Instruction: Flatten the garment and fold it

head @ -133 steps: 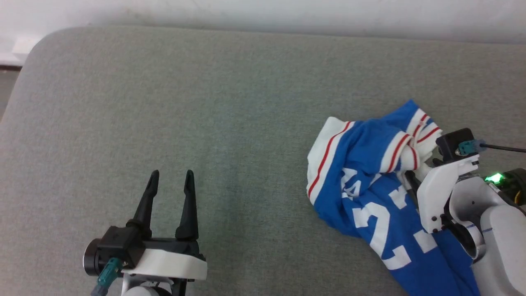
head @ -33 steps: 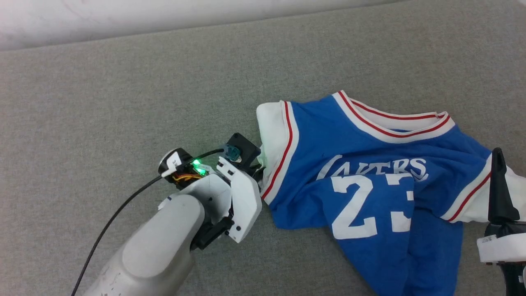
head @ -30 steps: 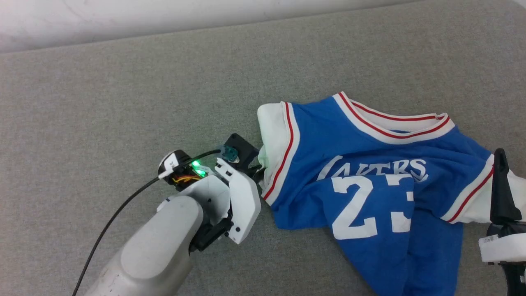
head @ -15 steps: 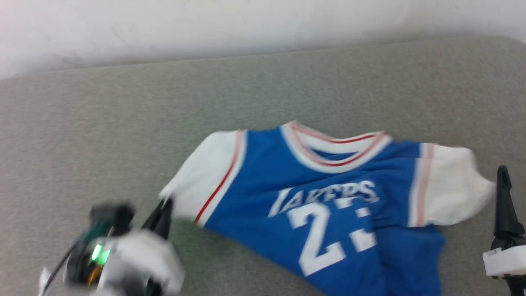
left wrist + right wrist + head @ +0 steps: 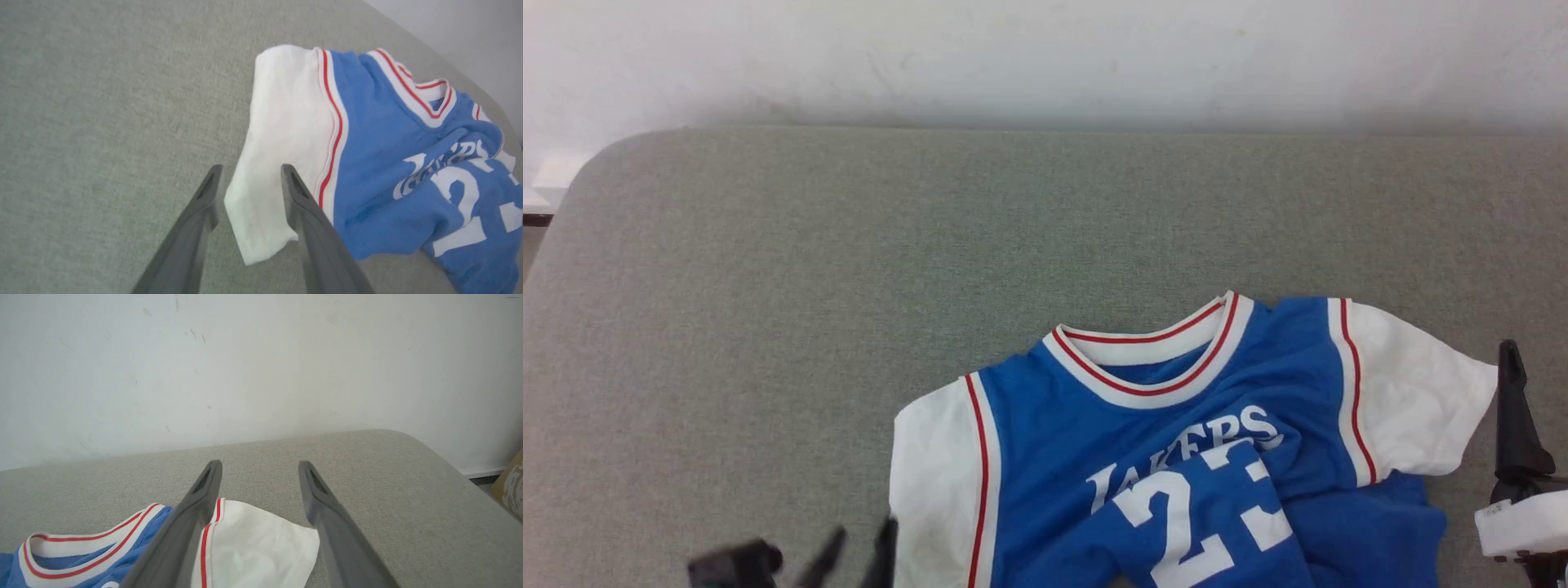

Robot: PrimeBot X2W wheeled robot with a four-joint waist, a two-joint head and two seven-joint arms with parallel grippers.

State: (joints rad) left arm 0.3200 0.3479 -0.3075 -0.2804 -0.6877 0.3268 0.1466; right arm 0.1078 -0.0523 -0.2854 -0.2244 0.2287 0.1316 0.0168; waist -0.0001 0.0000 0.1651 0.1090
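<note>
The garment [image 5: 1160,408], a blue jersey with white sleeves and red-striped trim, lies chest up on the grey padded surface [image 5: 849,269]. Its lower part is bunched into a fold over the number. In the left wrist view my left gripper [image 5: 250,171] is open, and the corner of the garment's white sleeve [image 5: 282,134] lies loose between the fingers. In the head view the left gripper [image 5: 858,545] is blurred at the bottom edge, beside that sleeve. My right gripper [image 5: 260,465] is open above the other white sleeve [image 5: 253,543]. One of its fingers [image 5: 1512,408] stands just right of the garment.
A white wall [image 5: 1045,57] runs behind the surface. The surface's rounded left corner [image 5: 572,188] and right corner [image 5: 441,457] drop off to the floor. A brown cardboard edge [image 5: 510,486] shows past the right corner. Bare fabric stretches left of and beyond the garment.
My left gripper has opened and let go of the sleeve after pulling it out to the left. The garment now lies spread with both sleeves out. The head camera has shifted.
</note>
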